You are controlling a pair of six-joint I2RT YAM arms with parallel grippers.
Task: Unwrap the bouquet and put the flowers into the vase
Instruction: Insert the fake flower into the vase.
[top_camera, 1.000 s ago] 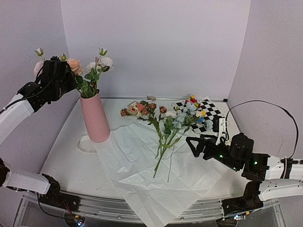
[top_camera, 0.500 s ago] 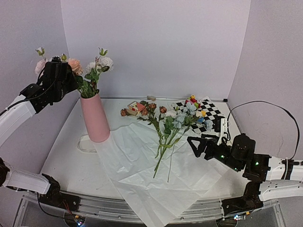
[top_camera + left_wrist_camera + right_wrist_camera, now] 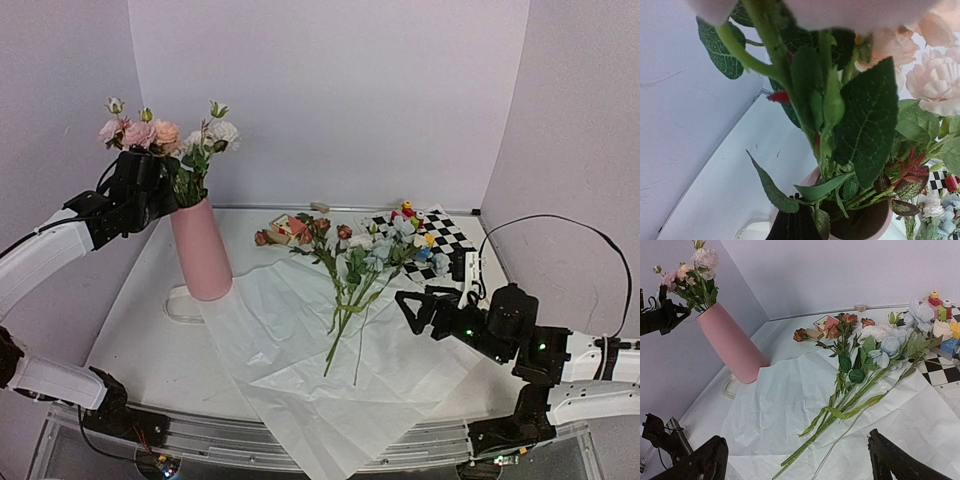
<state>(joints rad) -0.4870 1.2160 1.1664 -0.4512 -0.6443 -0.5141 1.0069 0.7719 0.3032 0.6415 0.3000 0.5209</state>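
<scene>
Pink vase (image 3: 200,250) stands at the left of the table (image 3: 140,330), holding several roses (image 3: 150,135). The left gripper (image 3: 158,185), jaws together, sits among their stems. More flowers (image 3: 360,270) lie mid-frame on the white paper (image 3: 290,340). At lower right the right gripper (image 3: 415,308) gapes wide, empty.

Tall pink tapered vase (image 3: 203,255) stands at left on the white table (image 3: 130,330), with artificial rose stems (image 3: 185,160) in it. Large white crinkled paper sheet (image 3: 300,370) lies just right of it, at centre. Loose long-stemmed artificial flowers (image 3: 355,275) lie on the sheet, heads rearward. Black-and-white checkered mat (image 3: 450,232) lies behind, at right, with small plastic toy blocks (image 3: 407,212) on it.
</scene>
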